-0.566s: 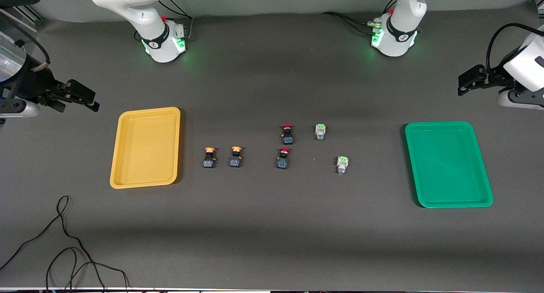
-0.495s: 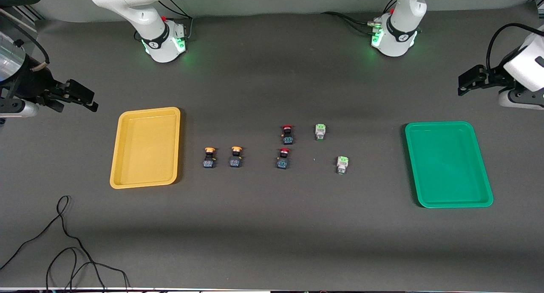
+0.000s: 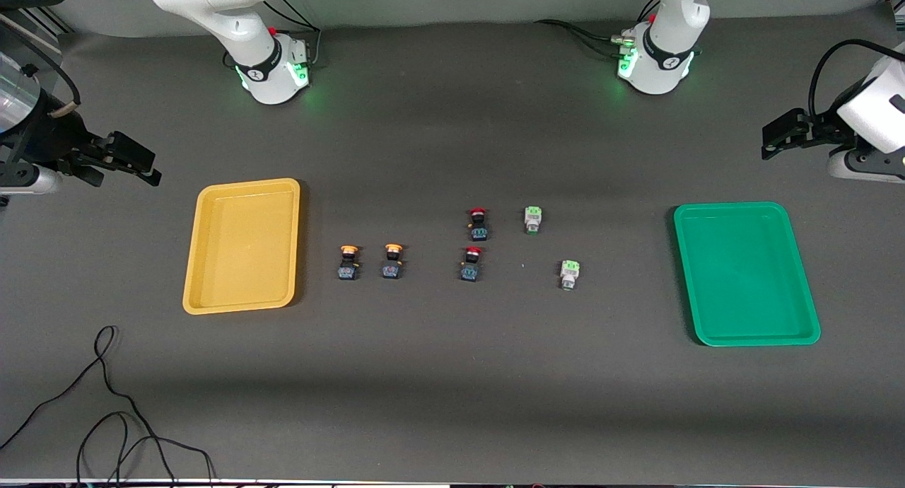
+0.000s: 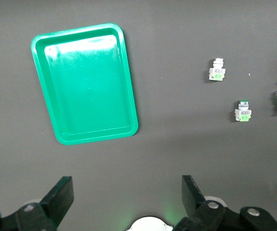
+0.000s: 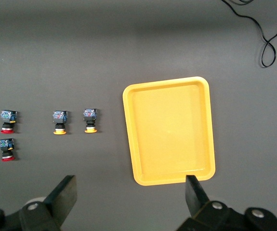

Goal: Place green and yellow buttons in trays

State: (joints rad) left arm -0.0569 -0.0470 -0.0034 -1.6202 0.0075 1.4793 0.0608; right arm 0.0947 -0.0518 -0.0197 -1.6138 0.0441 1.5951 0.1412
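**Both arms held high, 6 buttons lying on the bare tabletop**

While the dark grey tabletop [image 3: 438, 389] lies quiet, the right arm's end effector [image 3: 134, 164] hangs in the air at its own end, above bare tabletop beside the shallow mustard-yellow plastic tray [image 3: 242, 244]. In the right wrist view its 2 black fingers [image 5: 63, 195] stand wide apart with nothing between them. The left arm's end effector [image 3: 778, 136] hangs at the other end, over the tabletop just clear of the bright green plastic tray [image 3: 746, 274], and the left wrist view shows its fingers [image 4: 61, 195] spread just as wide and gripping nothing.

Both trays hold nothing. Between them sit the small push-buttons. The 2 orange-yellow-capped buttons on black-and-blue bodies [image 3: 348, 262] [image 3: 392, 261] lie side by side near the yellow tray, apart from each other and from its rim. The 2 light-green-capped buttons on whitish bodies lie toward the green tray: 1 [image 3: 532, 219] sits farther from the front camera, the other [image 3: 569, 274] nearer to it and closer to the green tray. Between the yellow pair and the green pair lie 2 red-capped black buttons [image 3: 478, 223] [image 3: 471, 263], 1 nearer the front camera than the other. A thin black cable [image 3: 106, 403] loops across the tabletop at the right arm's end, nearer the front camera than the yellow tray.
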